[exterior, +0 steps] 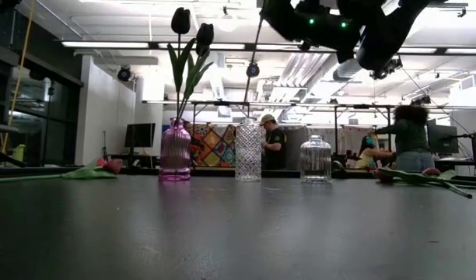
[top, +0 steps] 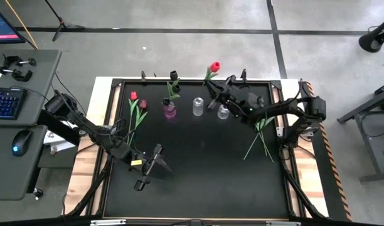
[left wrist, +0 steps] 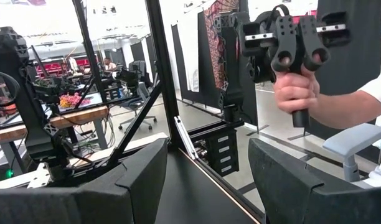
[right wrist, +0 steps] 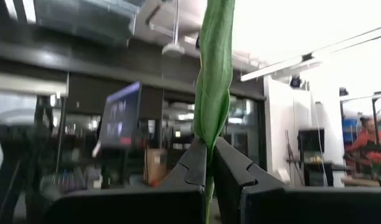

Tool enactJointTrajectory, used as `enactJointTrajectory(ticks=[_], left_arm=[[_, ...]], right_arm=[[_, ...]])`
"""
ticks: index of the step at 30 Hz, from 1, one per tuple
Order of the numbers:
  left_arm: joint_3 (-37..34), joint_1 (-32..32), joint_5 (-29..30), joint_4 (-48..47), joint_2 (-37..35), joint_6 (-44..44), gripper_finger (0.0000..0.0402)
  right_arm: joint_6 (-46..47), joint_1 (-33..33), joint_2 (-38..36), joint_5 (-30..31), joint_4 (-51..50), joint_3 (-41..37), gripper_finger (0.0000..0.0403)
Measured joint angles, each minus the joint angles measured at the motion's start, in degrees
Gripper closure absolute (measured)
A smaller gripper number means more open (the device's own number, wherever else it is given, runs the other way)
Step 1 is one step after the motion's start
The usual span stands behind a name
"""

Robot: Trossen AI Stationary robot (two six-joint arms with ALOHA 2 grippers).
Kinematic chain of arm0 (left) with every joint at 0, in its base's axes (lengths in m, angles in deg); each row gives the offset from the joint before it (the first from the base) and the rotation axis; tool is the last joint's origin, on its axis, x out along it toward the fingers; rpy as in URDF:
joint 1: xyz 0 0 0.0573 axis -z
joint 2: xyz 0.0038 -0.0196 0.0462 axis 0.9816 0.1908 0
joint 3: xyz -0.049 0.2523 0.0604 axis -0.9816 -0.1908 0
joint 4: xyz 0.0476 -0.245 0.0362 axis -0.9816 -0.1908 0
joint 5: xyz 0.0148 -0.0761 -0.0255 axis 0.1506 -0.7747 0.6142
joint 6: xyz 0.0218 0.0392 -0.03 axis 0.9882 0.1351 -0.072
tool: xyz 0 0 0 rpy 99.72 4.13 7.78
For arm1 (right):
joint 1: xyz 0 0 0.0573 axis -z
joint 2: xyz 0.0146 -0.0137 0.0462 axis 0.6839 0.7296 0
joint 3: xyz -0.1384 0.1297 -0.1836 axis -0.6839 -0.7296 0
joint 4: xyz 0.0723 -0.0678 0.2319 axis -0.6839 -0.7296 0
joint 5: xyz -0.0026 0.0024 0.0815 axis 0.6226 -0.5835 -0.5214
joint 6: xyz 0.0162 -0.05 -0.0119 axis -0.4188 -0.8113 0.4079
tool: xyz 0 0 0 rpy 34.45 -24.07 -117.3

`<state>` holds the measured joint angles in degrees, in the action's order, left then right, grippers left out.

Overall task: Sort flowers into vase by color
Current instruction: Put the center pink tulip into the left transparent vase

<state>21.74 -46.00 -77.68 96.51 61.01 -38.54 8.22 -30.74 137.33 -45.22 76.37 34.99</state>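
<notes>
The right wrist and high views together show the right pincer (right wrist: 210, 163) clamped on a red tulip (top: 214, 66) stem, raised above the clear vases (top: 198, 106). Beneath, more tulips (top: 261, 135) lie on the tabletop (top: 204, 169). The left pincer (left wrist: 206, 177) gapes, far off.

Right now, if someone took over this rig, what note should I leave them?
Right gripper: shut on a red tulip, held above the clear vases.
Left gripper: open, empty, waiting over the mat's left side.
Done: two dark tulips stand in the pink vase.
Left: the tall clear vase and short clear vase are empty; pink tulips lie on the left, more stems on the right.
</notes>
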Motion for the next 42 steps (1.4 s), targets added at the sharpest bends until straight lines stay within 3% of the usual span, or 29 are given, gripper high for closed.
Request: enactJointTrajectory(ticks=[10, 20, 42], left_arm=[[0.00, 0.00, 0.00, 0.00, 0.00, 0.00, 0.0188], [0.00, 0.00, 0.00, 0.00, 0.00, 0.00, 0.0188], [0.00, 0.00, 0.00, -0.13, 0.00, 0.00, 0.0188]], right_arm=[[-1.36, 0.00, 0.00, 0.80, -4.61, 0.18, 0.0403], [-3.01, 0.00, -0.02, 2.21, -1.69, 0.18, 0.0403], [0.24, 0.59, -0.02, 2.28, -17.26, 0.17, 0.0403]])
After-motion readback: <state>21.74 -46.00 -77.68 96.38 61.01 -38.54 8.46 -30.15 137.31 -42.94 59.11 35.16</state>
